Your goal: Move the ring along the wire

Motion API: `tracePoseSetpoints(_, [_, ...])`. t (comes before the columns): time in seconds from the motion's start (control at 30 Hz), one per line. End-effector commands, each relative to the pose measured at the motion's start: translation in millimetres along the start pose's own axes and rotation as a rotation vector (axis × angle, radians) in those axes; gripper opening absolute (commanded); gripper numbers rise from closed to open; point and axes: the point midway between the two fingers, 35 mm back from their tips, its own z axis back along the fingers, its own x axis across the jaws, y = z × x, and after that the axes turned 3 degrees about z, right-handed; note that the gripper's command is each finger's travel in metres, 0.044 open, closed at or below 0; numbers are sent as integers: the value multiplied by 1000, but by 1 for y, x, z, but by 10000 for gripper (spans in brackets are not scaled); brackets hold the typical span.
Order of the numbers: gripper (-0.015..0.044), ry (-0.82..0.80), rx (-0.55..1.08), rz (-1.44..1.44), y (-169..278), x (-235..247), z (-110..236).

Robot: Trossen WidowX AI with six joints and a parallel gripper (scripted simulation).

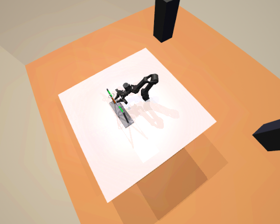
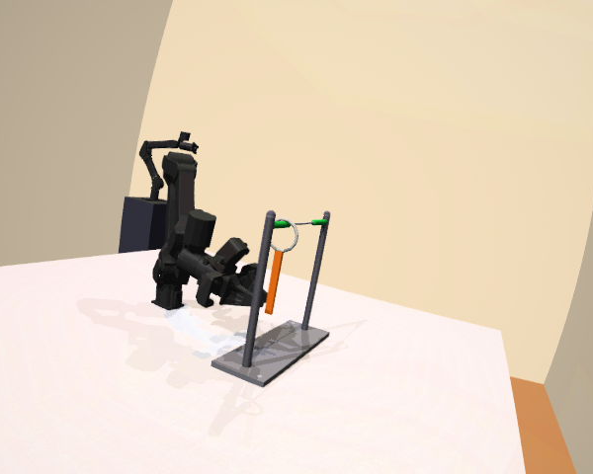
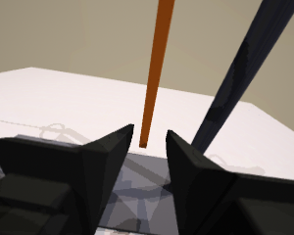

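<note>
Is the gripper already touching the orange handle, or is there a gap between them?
Apart. In the wrist view the orange handle hangs beyond the gripper; its lower end shows in the gap between the two fingertips, with table visible on either side of it.

Ring (image 2: pixel 286 235) on wire beside near post (image 2: pixel 258 290), tool (image 2: pixel 247 294) just behind handle (image 2: pixel 274 281).
</note>
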Motion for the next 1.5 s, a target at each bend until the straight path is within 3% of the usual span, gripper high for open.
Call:
tracePoseSetpoints(0.0, [160, 1, -6, -1, -2, 0, -7])
tracePoseSetpoints(0.67, [160, 1, -11, -3, 1, 5, -38])
tracePoseSetpoints(1.33, [160, 1, -11, -3, 1, 5, -39])
tracePoseSetpoints(1.47, [55, -2, -8, 1, 2, 5, -38])
